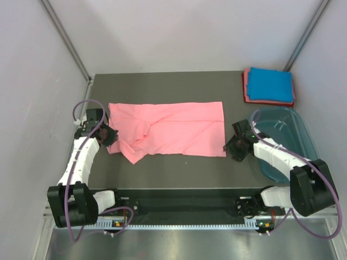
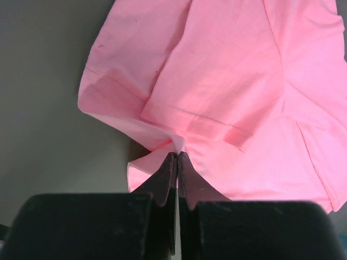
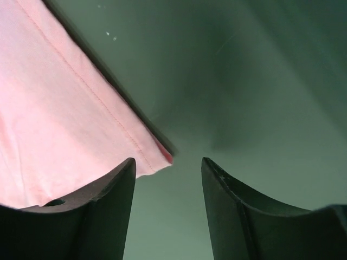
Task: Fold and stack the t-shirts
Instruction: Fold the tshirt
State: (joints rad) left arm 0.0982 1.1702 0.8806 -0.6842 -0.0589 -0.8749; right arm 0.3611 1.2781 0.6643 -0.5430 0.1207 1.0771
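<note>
The left gripper sits at the left end of the dark table. It is closed tight on the salmon-pink t-shirt. In the left wrist view its two black fingers meet with no gap at the tip of the left gripper. A small gathered pucker of the salmon-pink t-shirt is pinched there, where a folded hem and a lower layer come together. The cloth fans out away from the fingers, up and to the right in that view.

From above, the shirt lies spread across the middle of the table as a long, rough rectangle. Its left end is bunched and folded over near the left gripper, and its right edge is fairly straight.

The right gripper is just off the shirt's near right corner. In the right wrist view the right gripper is moderately open and holds nothing. The hemmed corner of the salmon-pink t-shirt ends just beside the left-hand finger. Whether it touches that finger is unclear.

In the far right corner, a folded bright blue t-shirt lies flat on a folded reddish-pink t-shirt, whose edges show along the left and front. The teal plastic tub stands nearer, at the right edge beside the right arm.
</note>
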